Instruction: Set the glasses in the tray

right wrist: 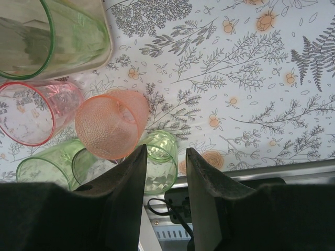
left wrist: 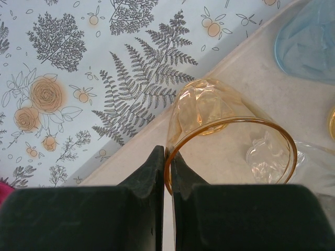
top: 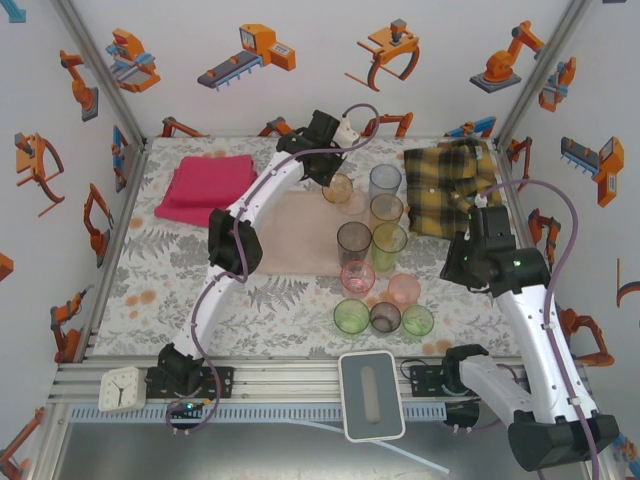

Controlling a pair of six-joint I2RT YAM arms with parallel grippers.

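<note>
Top view: left arm (top: pixel 240 215) is reaching from the lower left up to the frame's upper centre, elbow bent at mid-left. The left pincer (top: pixel 330 168) is pointing down, gripping the amber glass (top: pixel 340 190) over the upper edge of the tray (top: pixel 295 245). Other glasses are standing in a cluster in the tray's right part and below the tray on the counter (top: pixel 180 290). Right arm (top: pixel 540 340) is rising from the lower right, with its wrist hanging right of the cluster, near the plaid shirt (top: pixel 450 185). A magenta towel (top: pixel 205 185) is lying upper left.

Left wrist view: the left pincer is clamping together on the rim wall of the amber glass at lower centre, one finger inside, one outside. The glass is tilting away up the frame, over the tray's edge. Can't tell if it is touching the tray. A blue glass (left wrist: pixel 309 42) is sitting on the tray, upper right.

Right wrist view: the right pincer (right wrist: pixel 165 151) is holding its fingers apart, gripping nothing, and hovering over the counter's right part. The textured orange glass (right wrist: pixel 112 125) is sitting just left of the left finger. A small green glass (right wrist: pixel 159 157) is showing behind the gap. A pink glass (right wrist: pixel 31 112) is at far left.
</note>
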